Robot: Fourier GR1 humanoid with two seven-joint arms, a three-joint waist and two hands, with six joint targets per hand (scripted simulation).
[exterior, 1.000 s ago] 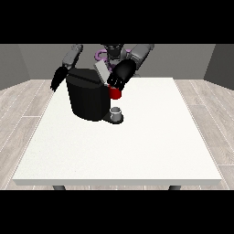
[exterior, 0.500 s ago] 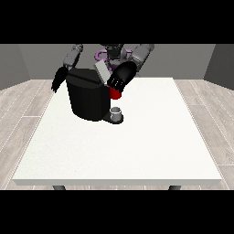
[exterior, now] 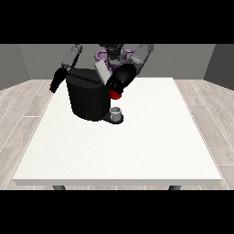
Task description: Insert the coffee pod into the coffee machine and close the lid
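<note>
White surface (exterior: 137,151) fills the middle of the frame, wood-look floor (exterior: 18,114) around it. Black coffee machine (exterior: 87,97) sits upper left of centre on the surface, its grey lid (exterior: 102,72) tilted up at the top right corner. At the machine's lower right, a small grey cup-like thing (exterior: 116,112) on the black base; cannot tell if it is the coffee pod. Red thing at the machine (exterior: 115,94) just above it, partly covered by the hand at the view's right (exterior: 119,81). That hand is pressed against the machine's upper right side, beside the lid; finger pose too dark to read, cannot tell whether it holds anything. Hand at the view's left (exterior: 56,81) hangs off the machine's upper left edge, near the surface's back corner, touching nothing visible; how open it is I cannot tell. Robot torso is partly blocked by the machine.
</note>
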